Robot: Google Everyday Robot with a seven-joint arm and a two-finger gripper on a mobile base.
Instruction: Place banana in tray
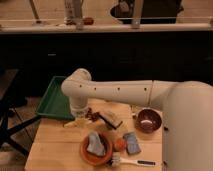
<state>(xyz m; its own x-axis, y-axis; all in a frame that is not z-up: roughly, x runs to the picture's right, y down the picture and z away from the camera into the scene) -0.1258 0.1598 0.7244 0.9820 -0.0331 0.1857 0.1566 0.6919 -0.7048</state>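
Just one camera, high up behind the arm (115, 92), looking down over the table (55, 145) fairly close; the gripper (80, 117) sits mid-frame by the tray (52, 102).

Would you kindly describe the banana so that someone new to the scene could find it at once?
Start at the wooden table and find the dark green tray at its far left corner. Just in front of the tray, below the white arm's gripper, lies the banana. It is the only pale yellow, elongated thing there; the orange fruit is round.
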